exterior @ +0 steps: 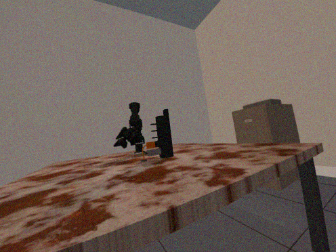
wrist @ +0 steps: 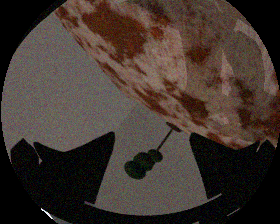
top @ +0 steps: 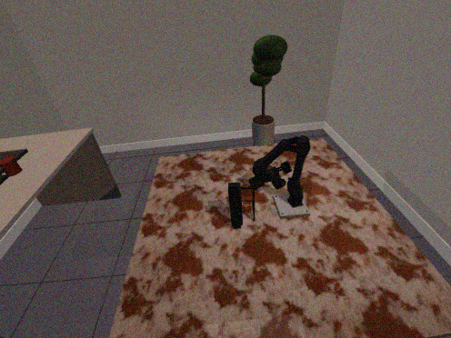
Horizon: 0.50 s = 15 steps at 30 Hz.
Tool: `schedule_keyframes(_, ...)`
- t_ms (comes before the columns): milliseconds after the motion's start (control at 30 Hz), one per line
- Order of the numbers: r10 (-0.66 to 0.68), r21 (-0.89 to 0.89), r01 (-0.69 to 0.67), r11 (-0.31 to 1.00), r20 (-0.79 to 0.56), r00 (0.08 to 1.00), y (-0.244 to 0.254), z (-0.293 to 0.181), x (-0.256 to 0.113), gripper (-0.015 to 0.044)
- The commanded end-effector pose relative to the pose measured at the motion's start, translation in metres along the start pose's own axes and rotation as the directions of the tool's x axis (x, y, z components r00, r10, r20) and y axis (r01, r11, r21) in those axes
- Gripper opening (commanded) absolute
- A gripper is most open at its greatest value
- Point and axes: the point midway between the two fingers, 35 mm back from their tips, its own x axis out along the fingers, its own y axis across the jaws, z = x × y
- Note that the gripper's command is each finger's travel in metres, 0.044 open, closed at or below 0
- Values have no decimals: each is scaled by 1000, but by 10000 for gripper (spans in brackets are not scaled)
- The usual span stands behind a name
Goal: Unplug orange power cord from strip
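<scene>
The orange plug (exterior: 150,145) shows in the exterior view, just above a grey block (exterior: 153,151) that may be the power strip. I cannot tell whether it is seated. The orange cord (exterior: 143,154) drops from its left end towards the table. In the top view I cannot make out the plug or cord. My gripper (top: 284,176) (exterior: 118,139) (wrist: 154,137) is open and empty, raised above the table and turned away from the plug. The wrist view shows its black fingers wide apart, with no plug, cord or strip between them.
A tall black upright (top: 235,205) (exterior: 164,136) with thin prongs stands beside the plug. The arm's pale base plate (top: 284,209) sits on the patterned table (top: 264,251) (exterior: 149,175). A potted plant (top: 263,131) (wrist: 141,164) stands beyond the table, and a brown cabinet (exterior: 254,124) is further off.
</scene>
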Motion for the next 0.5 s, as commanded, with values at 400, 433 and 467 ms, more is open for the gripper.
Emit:
schedule_keyframes(400,-198,911,-333,244,382,903,-67,4,-59,160)
schedule_keyframes(433,-221,911,-388,142,411,884,-74,3,-66,160)
schedule_keyframes(467,-245,895,-444,41,439,864,-80,3,-73,160)
